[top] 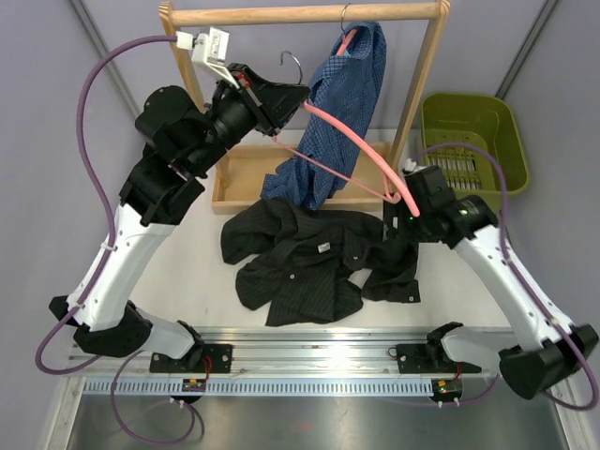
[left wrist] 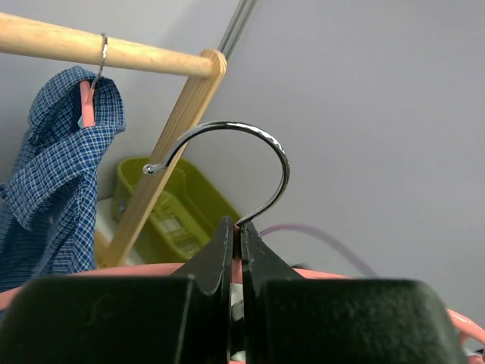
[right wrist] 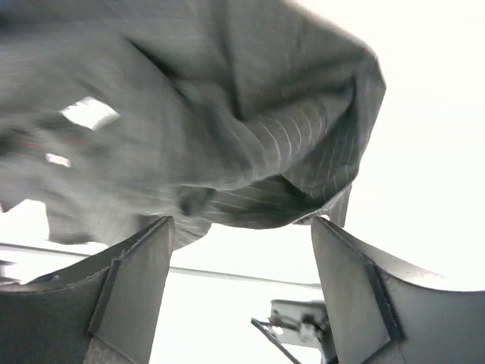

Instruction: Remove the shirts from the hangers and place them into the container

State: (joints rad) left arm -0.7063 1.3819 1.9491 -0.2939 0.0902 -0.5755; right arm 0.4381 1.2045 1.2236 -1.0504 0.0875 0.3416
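L gripper (left wrist: 236, 227) pinched tight on bare pink hanger (top: 347, 131) at hook base, holding it clear of black shirt (top: 300, 253) on table, R gripper (right wrist: 242, 235) jaws wide, empty, at shirt's edge, prob to grab for hanger; 1 blue shirt (top: 342, 103) on rack (top: 300, 14).

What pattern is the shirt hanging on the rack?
Small blue check; shirt shows best from left wrist.

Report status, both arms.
Left gripper shut on pink hanger, off rack. Right gripper open above black shirt on table. Blue shirt hangs on rack.
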